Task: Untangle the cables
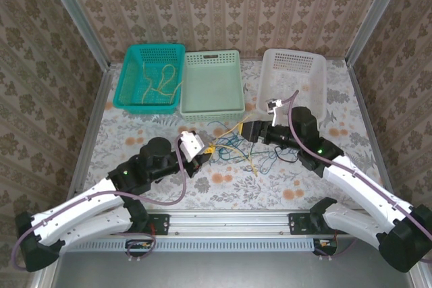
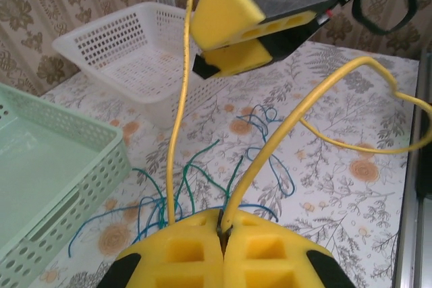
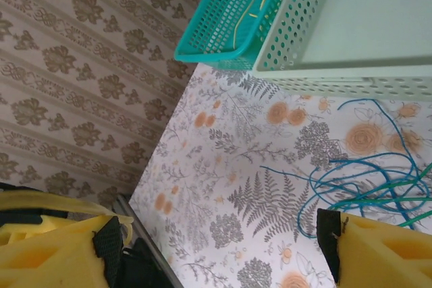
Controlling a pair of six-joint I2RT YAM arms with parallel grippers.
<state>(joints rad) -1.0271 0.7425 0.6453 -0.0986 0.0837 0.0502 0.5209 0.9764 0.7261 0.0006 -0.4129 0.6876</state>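
Observation:
A tangle of thin blue and green cables (image 1: 233, 145) lies on the flowered table between my two grippers. My left gripper (image 1: 204, 148) is shut on a yellow cable (image 2: 270, 146), which is pinched between the yellow pads (image 2: 270, 251) and arches up and to the right. A second yellow strand (image 2: 179, 119) rises just left of the jaws. The blue and green cables (image 2: 177, 187) spread on the table beyond them. My right gripper (image 1: 248, 131) hovers over the tangle's right side with its jaws open (image 3: 216, 247) and nothing between them. Blue cables (image 3: 371, 180) lie by its right finger.
Three baskets stand in a row at the back: a teal basket (image 1: 150, 77) holding yellow cables, a pale green basket (image 1: 212, 82) and a white basket (image 1: 291, 75). The metal rail (image 1: 229, 220) runs along the near edge.

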